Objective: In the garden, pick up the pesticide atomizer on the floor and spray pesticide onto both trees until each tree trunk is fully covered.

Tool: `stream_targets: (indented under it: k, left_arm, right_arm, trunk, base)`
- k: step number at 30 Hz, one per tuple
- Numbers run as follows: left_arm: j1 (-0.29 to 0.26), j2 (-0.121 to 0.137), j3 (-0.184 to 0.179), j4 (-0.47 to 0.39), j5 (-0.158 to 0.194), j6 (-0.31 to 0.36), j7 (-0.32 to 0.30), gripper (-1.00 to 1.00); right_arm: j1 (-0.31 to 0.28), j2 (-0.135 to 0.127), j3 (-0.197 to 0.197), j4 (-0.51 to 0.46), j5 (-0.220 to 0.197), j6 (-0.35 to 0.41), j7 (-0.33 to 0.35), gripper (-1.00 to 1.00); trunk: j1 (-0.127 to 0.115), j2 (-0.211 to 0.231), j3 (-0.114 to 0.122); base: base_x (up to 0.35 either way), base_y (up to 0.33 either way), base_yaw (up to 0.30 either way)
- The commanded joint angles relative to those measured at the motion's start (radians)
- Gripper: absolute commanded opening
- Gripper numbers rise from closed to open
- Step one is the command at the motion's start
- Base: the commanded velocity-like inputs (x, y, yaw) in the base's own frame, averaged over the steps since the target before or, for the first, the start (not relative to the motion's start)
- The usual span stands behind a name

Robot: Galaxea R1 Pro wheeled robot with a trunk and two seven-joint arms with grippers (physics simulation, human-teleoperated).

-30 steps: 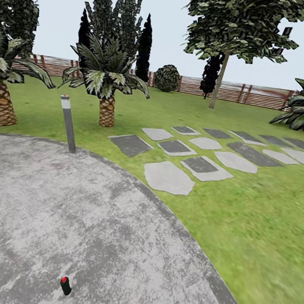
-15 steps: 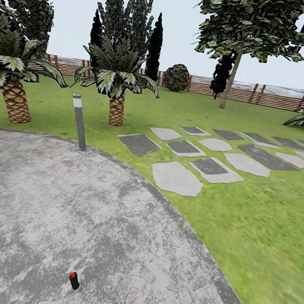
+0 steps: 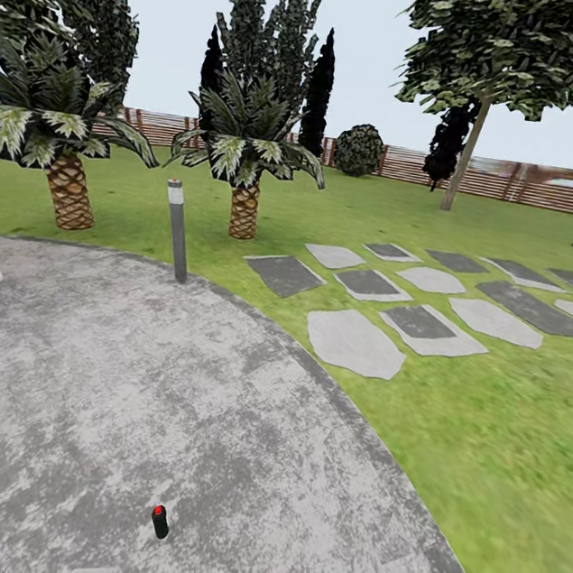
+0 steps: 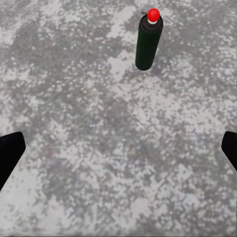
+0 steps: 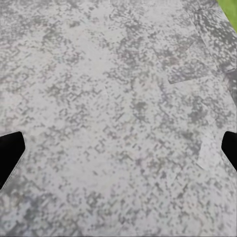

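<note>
The spray can (image 3: 160, 522) (dark green, red cap) stands upright on the mottled grey paving (image 3: 105, 407), low in the head view, left of centre. In the left wrist view it (image 4: 148, 39) stands ahead of the left claw (image 4: 118, 153), clear of both black fingertips (image 4: 10, 153), which are spread wide and hold nothing. The right claw (image 5: 118, 153) is equally wide open over bare paving. Beyond lie lawn (image 3: 486, 424), stepping stones (image 3: 356, 342) and a slatted fence (image 3: 537, 187).

A mottled grey paved circle (image 3: 123, 409) curves against green lawn (image 3: 483, 442), where grey stepping stones (image 3: 356, 342) lead off. A short bollard light (image 3: 177, 230) stands at the paving's edge, two palms (image 3: 250, 154) behind it, a reddish slatted fence (image 3: 520, 183) beyond under pale sky
</note>
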Motion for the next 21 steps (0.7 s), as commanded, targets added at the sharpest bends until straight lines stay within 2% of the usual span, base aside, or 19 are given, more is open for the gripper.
stream_targets:
  k: [1, 6, 11, 21]
  left_arm:
    - [-0.001, 0.000, -0.001, 0.001, 0.008, -0.003, 0.000, 1.00]
    - [-0.001, 0.000, -0.001, 0.001, 0.008, -0.003, 0.000, 1.00]
    - [-0.001, 0.000, -0.001, 0.001, 0.008, -0.003, 0.000, 1.00]
    - [-0.001, -0.001, -0.001, 0.001, 0.008, -0.003, 0.000, 1.00]
  right_arm:
    - [0.000, 0.000, -0.001, 0.000, 0.006, -0.003, 0.001, 1.00]
    - [0.000, 0.000, -0.001, 0.000, 0.006, -0.003, 0.001, 1.00]
    - [0.000, 0.000, -0.001, 0.000, 0.006, -0.003, 0.001, 1.00]
    - [0.000, 0.000, 0.000, 0.000, 0.006, -0.003, 0.001, 1.00]
  trunk:
    - [0.000, 0.000, -0.001]
    - [0.000, 0.000, -0.001]
    - [0.000, 0.000, -0.001]
    - [0.000, 0.000, -0.001]
  base:
    - [0.000, 0.000, 0.273]
    - [0.024, -0.008, 0.274]
    - [0.174, -0.110, 0.233]
    - [0.227, -0.192, 0.037]
